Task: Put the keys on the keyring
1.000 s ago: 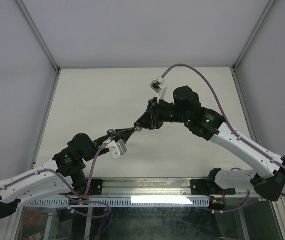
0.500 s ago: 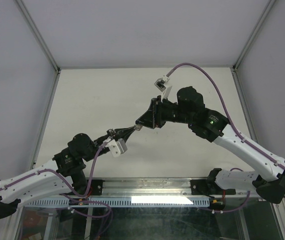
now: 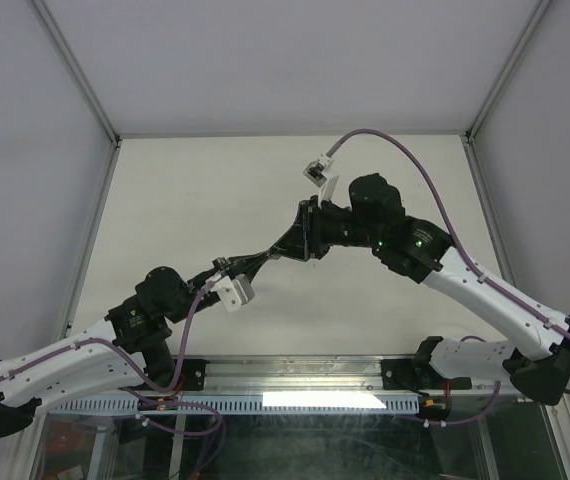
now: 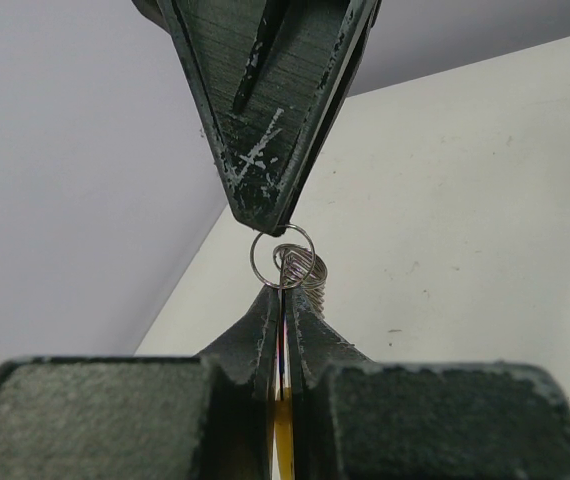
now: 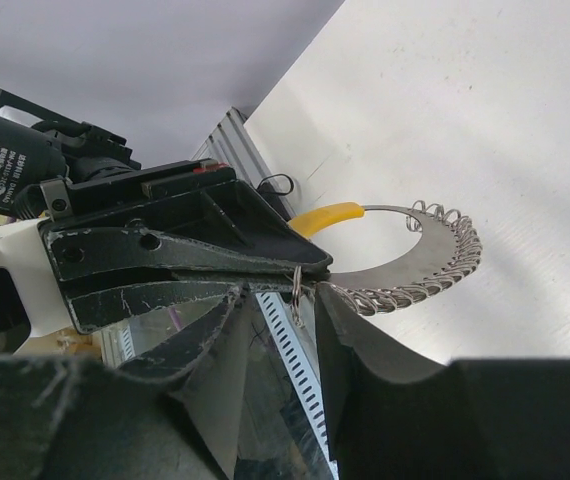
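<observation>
**White table, two grippers nose to nose at the keyring**

Pale walls (image 3: pixel 265 60) close in a white table (image 3: pixel 185 200), and both arms reach above its middle, their tips meeting in the air.

The left gripper (image 4: pixel 283 300) has its jaws pressed together on the keyring (image 5: pixel 435 265). Its own wrist camera shows a yellow strip of the ring in the slit between the fingers. From the right wrist camera, the yellow segment (image 5: pixel 331 215) emerges from behind those jaws. The silver, coil-edged arc runs away from them and curls back toward their tip. So the keyring hangs clear of the table, clamped by the left arm, with its broad arc lying beyond the left tip as the right arm sees it.

A small wire ring (image 4: pixel 282 257) stands just at that tip, beside the coiled end. The right gripper (image 5: pixel 277 292) points at it with fingers apart. The wire ring sits in the gap and, as far as I can tell, touches neither finger. None of the keys shows plainly, and I cannot tell whether one hangs from the wire ring.

The right arm is the free one and the nearer to the wire ring. Seen from its wrist, that ring looks narrow and nearly edge-on. Closing the jaws would probably pinch it across its flat faces, with the coiled end of the keyring just beside it.
</observation>
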`<action>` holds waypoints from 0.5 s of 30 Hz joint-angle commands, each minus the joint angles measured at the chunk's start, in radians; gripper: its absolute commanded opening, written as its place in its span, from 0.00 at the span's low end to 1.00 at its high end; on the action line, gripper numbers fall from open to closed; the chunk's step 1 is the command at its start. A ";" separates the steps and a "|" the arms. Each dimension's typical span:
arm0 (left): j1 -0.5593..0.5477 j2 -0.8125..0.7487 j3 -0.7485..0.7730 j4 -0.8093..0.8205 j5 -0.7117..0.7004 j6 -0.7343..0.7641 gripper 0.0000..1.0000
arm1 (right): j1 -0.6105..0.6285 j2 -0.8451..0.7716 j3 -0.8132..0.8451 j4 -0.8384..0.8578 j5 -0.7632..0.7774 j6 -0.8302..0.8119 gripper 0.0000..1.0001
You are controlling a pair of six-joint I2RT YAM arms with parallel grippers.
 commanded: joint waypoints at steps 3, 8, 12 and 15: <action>-0.003 0.003 0.021 0.083 -0.025 -0.011 0.00 | -0.001 0.015 0.007 0.052 -0.075 0.015 0.35; -0.004 0.010 0.022 0.082 -0.028 -0.015 0.00 | -0.001 0.018 0.006 0.074 -0.117 0.025 0.33; -0.003 0.015 0.022 0.083 -0.029 -0.015 0.00 | -0.002 0.016 -0.002 0.104 -0.146 0.038 0.32; -0.003 0.018 0.023 0.083 -0.029 -0.017 0.00 | -0.002 0.017 -0.006 0.118 -0.165 0.047 0.32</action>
